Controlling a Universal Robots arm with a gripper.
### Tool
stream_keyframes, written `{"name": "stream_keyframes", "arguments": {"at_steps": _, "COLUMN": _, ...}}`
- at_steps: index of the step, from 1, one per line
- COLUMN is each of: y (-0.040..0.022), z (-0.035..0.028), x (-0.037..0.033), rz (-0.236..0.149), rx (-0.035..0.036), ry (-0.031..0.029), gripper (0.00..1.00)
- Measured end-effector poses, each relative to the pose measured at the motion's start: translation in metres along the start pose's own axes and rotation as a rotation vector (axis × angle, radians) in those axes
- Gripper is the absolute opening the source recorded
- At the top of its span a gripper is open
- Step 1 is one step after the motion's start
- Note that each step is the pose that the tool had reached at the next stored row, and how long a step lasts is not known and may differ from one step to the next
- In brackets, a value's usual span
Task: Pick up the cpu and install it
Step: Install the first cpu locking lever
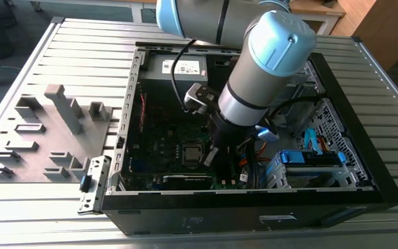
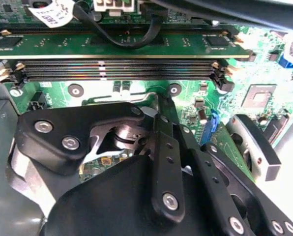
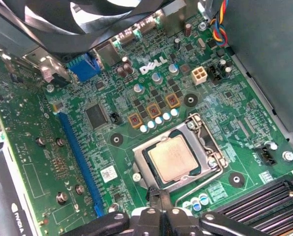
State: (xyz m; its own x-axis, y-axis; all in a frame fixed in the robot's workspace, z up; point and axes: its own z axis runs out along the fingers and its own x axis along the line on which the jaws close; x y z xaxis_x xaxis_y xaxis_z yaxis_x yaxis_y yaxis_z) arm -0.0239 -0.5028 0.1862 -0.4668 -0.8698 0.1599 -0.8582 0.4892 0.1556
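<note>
Already the cpu (image 3: 173,158) lay in its socket (image 3: 213,157); my pincer (image 3: 160,195) hung just beside it, tips together, gripping nothing.

the cpu (image 3: 174,159) has a smooth, pale metal top with a dull sheen. the socket frame (image 3: 209,141) is shiny silver metal.

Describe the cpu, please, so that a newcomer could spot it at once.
Inside the open black computer case lies the green motherboard. Near its middle sits a silver socket frame, and the cpu is the flat square inside that frame. Its pale metallic top sets it apart from the dark chips around.
</note>
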Motion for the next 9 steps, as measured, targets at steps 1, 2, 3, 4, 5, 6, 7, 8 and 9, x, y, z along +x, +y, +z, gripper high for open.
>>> {"name": "stream_keyframes", "arguments": {"at_steps": 1, "y": -0.0003, "z": 0.0, "x": 0.0005, "rz": 0.0, "rx": 0.0001, "ry": 0.0001, "gripper": 0.11}}
{"name": "stream_keyframes", "arguments": {"at_steps": 2, "y": -0.0004, "z": 0.0, "x": 0.0008, "rz": 0.0, "rx": 0.0001, "ry": 0.0002, "gripper": 0.11}}
{"name": "stream_keyframes", "arguments": {"at_steps": 3, "y": -0.0004, "z": 0.0, "x": 0.0008, "rz": 0.0, "rx": 0.0, "ry": -0.0001, "gripper": 0.11}}
{"name": "stream_keyframes", "arguments": {"at_steps": 4, "y": -0.0004, "z": 0.0, "x": 0.0008, "rz": 0.0, "rx": -0.0008, "ry": -0.0014, "gripper": 0.11}}
{"name": "stream_keyframes", "arguments": {"at_steps": 5, "y": -0.0005, "z": -0.0001, "x": 0.0009, "rz": -0.001, "rx": -0.0028, "ry": -0.0049, "gripper": 0.11}}
{"name": "stream_keyframes", "arguments": {"at_steps": 6, "y": -0.0006, "z": -0.0001, "x": 0.001, "rz": -0.002, "rx": -0.0052, "ry": -0.0093, "gripper": 0.11}}
{"name": "stream_keyframes", "arguments": {"at_steps": 7, "y": -0.0006, "z": 0.0, "x": 0.001, "rz": -0.003, "rx": -0.0063, "ry": -0.0116, "gripper": 0.11}}
{"name": "stream_keyframes", "arguments": {"at_steps": 8, "y": -0.0006, "z": 0.0, "x": 0.001, "rz": -0.003, "rx": -0.0067, "ry": -0.0123, "gripper": 0.11}}
{"name": "stream_keyframes", "arguments": {"at_steps": 9, "y": -0.0007, "z": 0.0, "x": 0.0012, "rz": -0.003, "rx": -0.0069, "ry": -0.0126, "gripper": 0.11}}
